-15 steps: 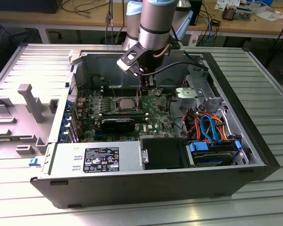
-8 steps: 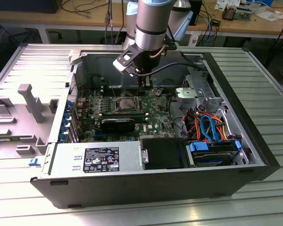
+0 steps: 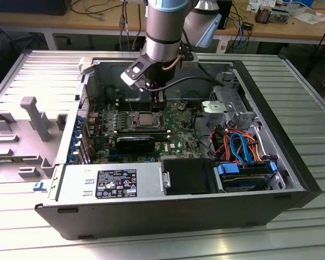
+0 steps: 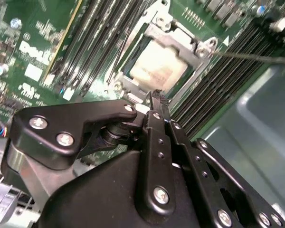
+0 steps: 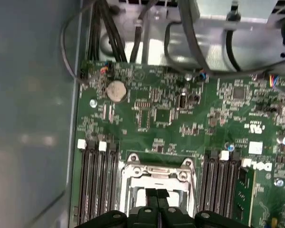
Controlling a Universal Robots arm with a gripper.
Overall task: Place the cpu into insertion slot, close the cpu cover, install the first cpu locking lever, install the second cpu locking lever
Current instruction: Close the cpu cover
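**Levering the socket shut**

Shows the tool (image 4: 154,98), clenched on nothing, just beside the cpu cover (image 4: 180,34), lying down around the cpu (image 4: 156,66) seated in the insertion slot (image 5: 133,190). Probably concerns the locking lever (image 4: 249,57), standing free above the memory slots (image 4: 218,85): push it down with closed tips, then swing it under its catch.

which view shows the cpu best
The second wrist view: the cpu appears close, its silver top unobstructed. The exterior view shows the cpu small and distant; in the first wrist view the gripper covers part of it.
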